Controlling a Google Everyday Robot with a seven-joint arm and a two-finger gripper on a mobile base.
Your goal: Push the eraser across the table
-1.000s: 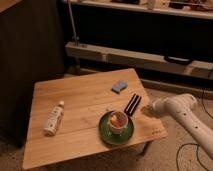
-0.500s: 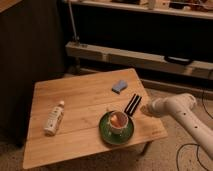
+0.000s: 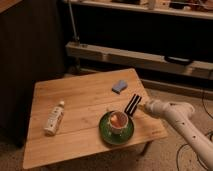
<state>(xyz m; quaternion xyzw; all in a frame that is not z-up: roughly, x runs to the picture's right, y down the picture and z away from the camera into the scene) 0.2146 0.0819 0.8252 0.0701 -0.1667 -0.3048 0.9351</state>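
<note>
The eraser point(image 3: 132, 105), a small black oblong block with a pale stripe, lies on the right part of the table point(image 3: 80, 97), close to the right edge and just beside the cup's upper right. My gripper point(image 3: 144, 107) comes in from the right on a white arm, with its tip near the eraser's right side. Whether it touches the eraser I cannot tell.
A cup point(image 3: 117, 120) on a green saucer point(image 3: 116, 131) stands near the front right. A small light-blue pad point(image 3: 119, 86) lies behind the eraser. A small bottle point(image 3: 54, 118) lies on the left. A dark cabinet point(image 3: 30, 45) stands at left, shelving point(image 3: 140, 55) behind.
None of the objects has visibly moved. The arm and gripper stay above the table, near the eraser's right side.
</note>
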